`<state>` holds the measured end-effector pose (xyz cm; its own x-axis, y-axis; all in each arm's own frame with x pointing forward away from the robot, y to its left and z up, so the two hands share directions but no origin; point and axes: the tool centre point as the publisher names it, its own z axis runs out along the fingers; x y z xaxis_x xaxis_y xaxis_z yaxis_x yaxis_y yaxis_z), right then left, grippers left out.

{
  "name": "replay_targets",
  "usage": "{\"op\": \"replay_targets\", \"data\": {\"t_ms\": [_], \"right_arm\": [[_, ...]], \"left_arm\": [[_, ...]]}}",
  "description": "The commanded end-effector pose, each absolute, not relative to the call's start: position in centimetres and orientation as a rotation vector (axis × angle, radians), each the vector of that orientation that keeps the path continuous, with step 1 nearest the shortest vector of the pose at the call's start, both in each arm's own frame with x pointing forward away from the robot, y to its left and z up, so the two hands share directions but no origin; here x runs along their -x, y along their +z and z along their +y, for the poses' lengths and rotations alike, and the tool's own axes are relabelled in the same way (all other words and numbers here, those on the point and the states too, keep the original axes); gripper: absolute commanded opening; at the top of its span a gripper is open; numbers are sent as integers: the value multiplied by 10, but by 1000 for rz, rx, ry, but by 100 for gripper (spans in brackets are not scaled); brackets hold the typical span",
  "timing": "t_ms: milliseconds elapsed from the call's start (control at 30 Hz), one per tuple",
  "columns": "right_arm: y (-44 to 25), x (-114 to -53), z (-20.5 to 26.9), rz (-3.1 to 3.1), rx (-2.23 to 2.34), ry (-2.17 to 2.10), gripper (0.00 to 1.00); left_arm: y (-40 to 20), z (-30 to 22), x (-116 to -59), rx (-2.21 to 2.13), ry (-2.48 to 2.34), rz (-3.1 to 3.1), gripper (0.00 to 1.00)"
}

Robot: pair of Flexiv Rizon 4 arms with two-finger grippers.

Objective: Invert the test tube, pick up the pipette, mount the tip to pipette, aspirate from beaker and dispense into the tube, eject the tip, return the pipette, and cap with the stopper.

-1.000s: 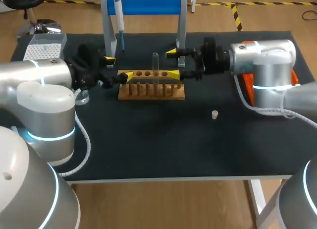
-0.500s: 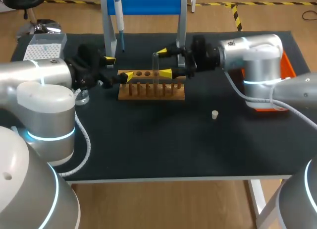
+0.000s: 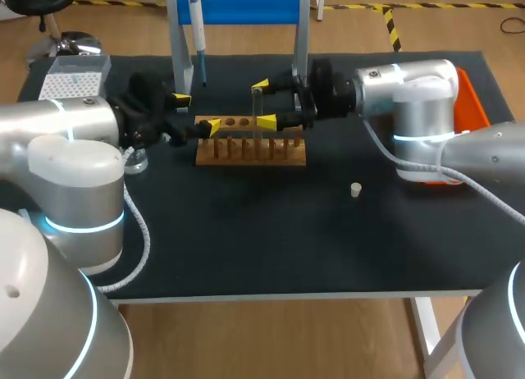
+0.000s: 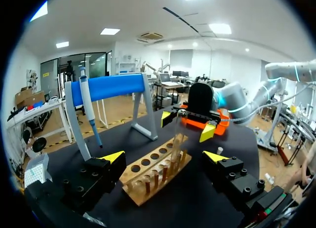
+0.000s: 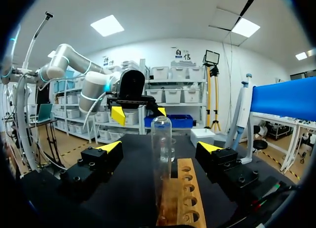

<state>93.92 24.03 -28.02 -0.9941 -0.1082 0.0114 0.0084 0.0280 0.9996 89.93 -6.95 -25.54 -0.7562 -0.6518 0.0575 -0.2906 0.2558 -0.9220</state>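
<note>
A clear test tube (image 3: pixel 257 110) stands in the wooden rack (image 3: pixel 250 152) with its rounded end up. My right gripper (image 3: pixel 263 104) is open, one finger on each side of the tube (image 5: pixel 161 154), neither touching it. My left gripper (image 3: pixel 197 112) is open at the rack's left end, facing the rack (image 4: pixel 155 169) and the tube (image 4: pixel 177 145). The pipette (image 3: pixel 197 26) hangs on the blue stand behind the rack. A small pale stopper (image 3: pixel 356 189) lies on the mat to the rack's right. The beaker (image 3: pixel 135 158) sits by my left arm, partly hidden.
A white tip box (image 3: pixel 70 79) stands at the back left of the mat. An orange tray (image 3: pixel 473 108) lies at the right edge, behind my right arm. The blue stand (image 3: pixel 246 6) with its metal legs rises close behind the rack.
My right arm has moved left, bringing its open fingers from the rack's right end to either side of the tube. The left arm has not moved.
</note>
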Motion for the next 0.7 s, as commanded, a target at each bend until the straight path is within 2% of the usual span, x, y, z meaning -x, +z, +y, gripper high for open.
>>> {"op": "replay_targets", "data": {"t_ms": [33,367,500,600,700], "right_arm": [[-280,-934,241,-2203,-85,-2148,100],[-280,-932,245,-2215,-68,-2161,100],[-280,-932,246,-2213,-70,-2160,91],[-280,-932,248,-2211,-75,-2158,76],[-280,-933,249,-2209,-77,-2158,53]], "left_arm": [[-257,-69,-899,861,-1509,2189,100],[-257,-69,-899,861,-1509,2189,100],[-257,-69,-899,861,-1509,2189,100],[-257,-69,-899,861,-1509,2189,100],[-257,-69,-899,861,-1509,2189,100]]}}
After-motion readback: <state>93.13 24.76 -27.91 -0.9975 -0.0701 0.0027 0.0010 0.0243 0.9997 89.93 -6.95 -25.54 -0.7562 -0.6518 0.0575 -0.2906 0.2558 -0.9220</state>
